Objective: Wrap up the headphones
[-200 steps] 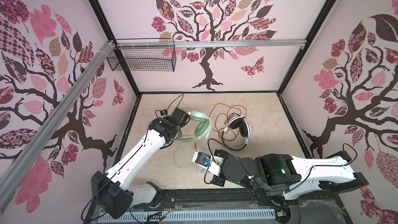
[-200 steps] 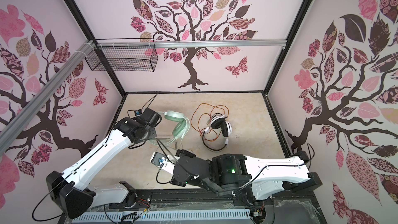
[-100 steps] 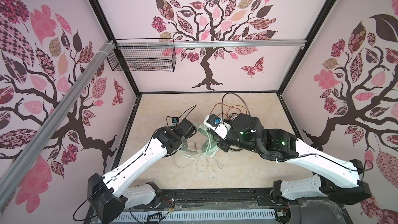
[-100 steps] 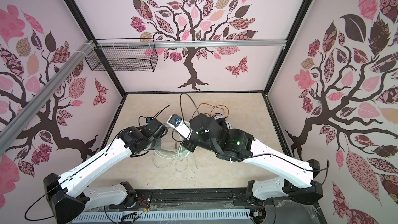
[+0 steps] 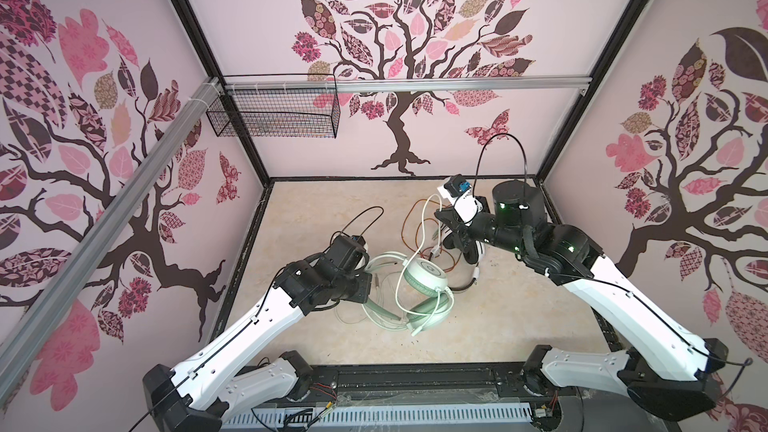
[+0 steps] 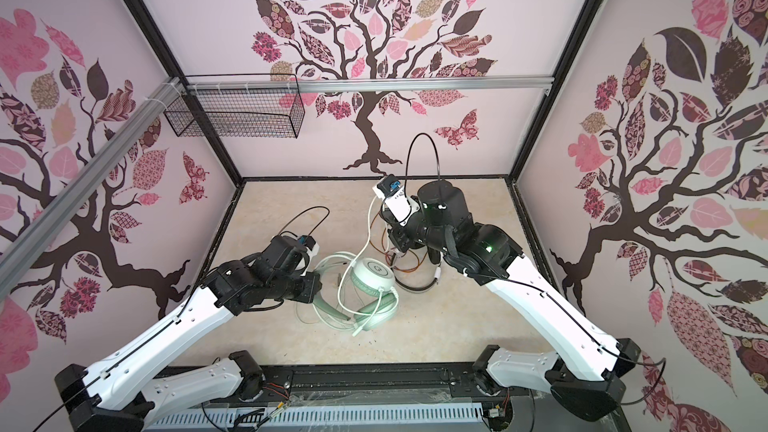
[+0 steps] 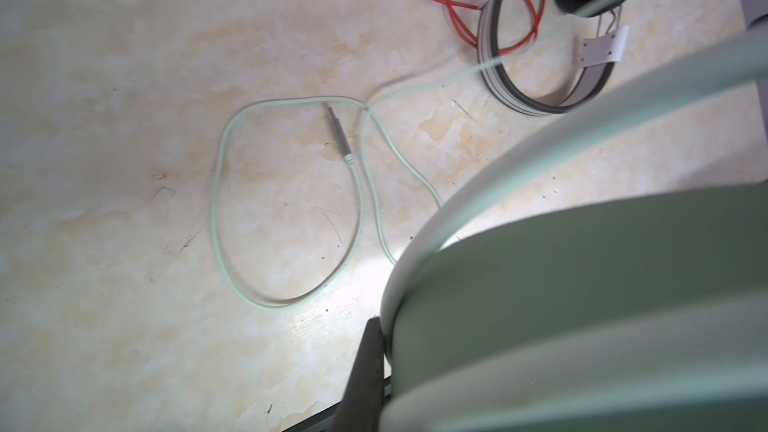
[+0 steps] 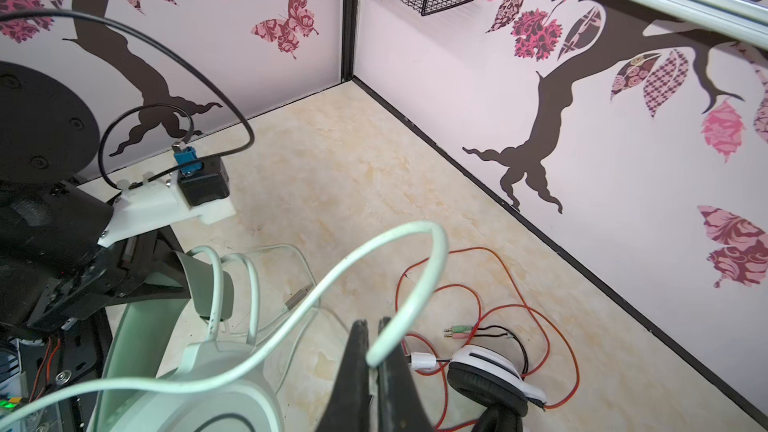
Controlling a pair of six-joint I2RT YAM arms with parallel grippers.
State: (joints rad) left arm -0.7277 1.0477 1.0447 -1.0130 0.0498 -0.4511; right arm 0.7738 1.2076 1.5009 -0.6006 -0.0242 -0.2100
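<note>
The mint-green and white headphones (image 5: 424,275) are held up over the middle of the floor, seen in both top views, one ear cup (image 6: 372,277) facing up. My left gripper (image 5: 367,284) is shut on their headband (image 7: 582,284); only one dark finger (image 7: 365,367) shows against it. The pale cord (image 8: 415,268) rises in a loop over the ear cup to my right gripper (image 8: 373,326), which is shut on it above the back right floor. More of that cord (image 7: 291,201) and its plug (image 7: 338,130) lie loose. The white headphones with black pads (image 8: 490,371) rest under my right arm, their orange-red cord (image 8: 540,313) spread around them.
A black wire basket (image 5: 274,116) hangs on the back wall at the left, under an aluminium rail (image 5: 457,84). Patterned walls close in three sides. The white headphones' headband (image 6: 415,286) lies just right of the mint pair.
My right arm swung from the front middle to the back right, drawing the pale cord up over the mint headphones. My left gripper shifted the headphones toward the front and right.
</note>
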